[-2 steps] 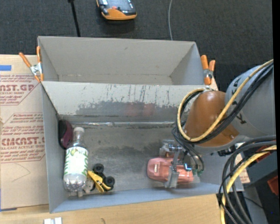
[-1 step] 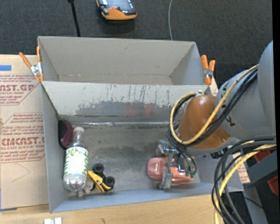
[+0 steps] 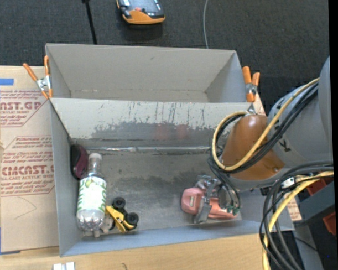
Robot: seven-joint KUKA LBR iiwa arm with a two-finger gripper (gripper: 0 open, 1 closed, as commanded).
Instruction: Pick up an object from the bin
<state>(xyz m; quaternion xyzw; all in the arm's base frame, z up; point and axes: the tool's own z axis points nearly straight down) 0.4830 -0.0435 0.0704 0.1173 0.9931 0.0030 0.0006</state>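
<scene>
My gripper [image 3: 207,198] is low in the bin's front right corner, right on a pink tape-measure-like thing [image 3: 192,201] with a reddish flat part beside it. Its metal fingers sit against the pink thing's right side, and their tips are hidden among the parts there. At the front left lies a clear plastic bottle [image 3: 90,200] with a green-and-white label and a white cap, pointing toward the back. Next to the bottle's base rests a small yellow-and-black toy [image 3: 122,215] with black wheels.
A dark maroon object [image 3: 78,161] leans against the left wall behind the bottle's cap. The arm with its orange-brown cover and yellow cables hangs over the bin's right side. The middle of the floor is bare grey metal.
</scene>
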